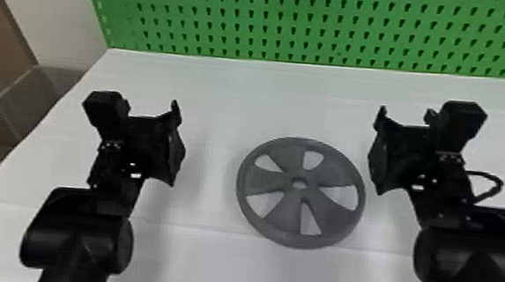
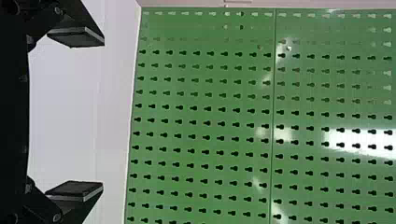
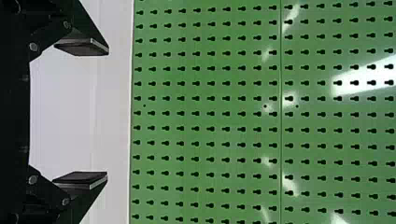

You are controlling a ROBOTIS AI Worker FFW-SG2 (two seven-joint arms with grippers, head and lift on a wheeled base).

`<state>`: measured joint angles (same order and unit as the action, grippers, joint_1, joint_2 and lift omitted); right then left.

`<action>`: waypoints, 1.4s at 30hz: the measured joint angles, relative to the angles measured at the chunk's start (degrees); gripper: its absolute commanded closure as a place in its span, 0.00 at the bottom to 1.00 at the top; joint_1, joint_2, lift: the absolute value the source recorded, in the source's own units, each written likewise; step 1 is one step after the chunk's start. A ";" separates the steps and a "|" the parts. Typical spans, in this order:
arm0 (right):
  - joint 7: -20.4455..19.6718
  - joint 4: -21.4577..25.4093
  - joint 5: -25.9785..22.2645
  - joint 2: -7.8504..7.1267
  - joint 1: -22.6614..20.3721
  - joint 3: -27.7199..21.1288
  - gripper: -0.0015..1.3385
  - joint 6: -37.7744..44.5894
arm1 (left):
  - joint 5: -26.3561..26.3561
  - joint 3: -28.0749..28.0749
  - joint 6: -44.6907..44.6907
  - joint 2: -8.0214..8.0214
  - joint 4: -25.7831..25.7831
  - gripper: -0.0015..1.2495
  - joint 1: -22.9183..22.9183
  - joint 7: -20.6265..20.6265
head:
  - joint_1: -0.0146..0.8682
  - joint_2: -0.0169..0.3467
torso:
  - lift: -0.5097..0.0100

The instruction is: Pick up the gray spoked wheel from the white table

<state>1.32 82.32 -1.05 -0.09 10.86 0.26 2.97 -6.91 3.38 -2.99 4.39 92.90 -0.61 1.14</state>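
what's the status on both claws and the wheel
Left claw open, empty. Right claw open, empty. Gray wheel flat on table, nothing lying over it.

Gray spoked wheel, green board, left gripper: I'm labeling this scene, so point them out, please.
Gray spoked wheel (image 1: 299,193): head view, on the hub.
Green board (image 1: 316,23): head view, on its perforated face.
Left gripper (image 2: 102,114): left wrist view, midway between its fingertips.

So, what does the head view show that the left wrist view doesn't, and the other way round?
The head view adds the gray wheel, lying on the white table, and the right arm. The left wrist view adds a seam and glare on the pegboard. Both share the left gripper, white table and green pegboard.
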 measured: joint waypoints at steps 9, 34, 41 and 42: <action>0.00 2.36 0.59 0.02 0.87 0.09 0.25 5.59 | -0.22 0.04 0.00 0.00 0.00 0.15 0.07 0.00 | 0.90 0.44 | 0.82; 0.00 9.65 -1.80 -3.11 18.11 4.25 0.25 56.77 | -0.56 -0.63 -0.09 0.00 0.00 0.15 -0.33 0.00 | 0.90 0.44 | 0.82; 0.00 5.14 -2.62 -3.49 24.78 4.91 0.25 66.78 | -0.51 -0.79 -0.31 0.00 0.00 0.15 -0.37 0.00 | 0.90 0.44 | 0.82; 0.00 4.34 -2.53 -3.50 25.69 5.12 0.25 67.97 | -0.49 -0.83 -0.35 0.00 0.00 0.15 -0.39 0.00 | 0.90 0.44 | 0.82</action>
<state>1.32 86.65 -3.58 -3.58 36.55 5.38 70.94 -7.41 2.55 -3.34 4.39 92.90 -1.00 1.14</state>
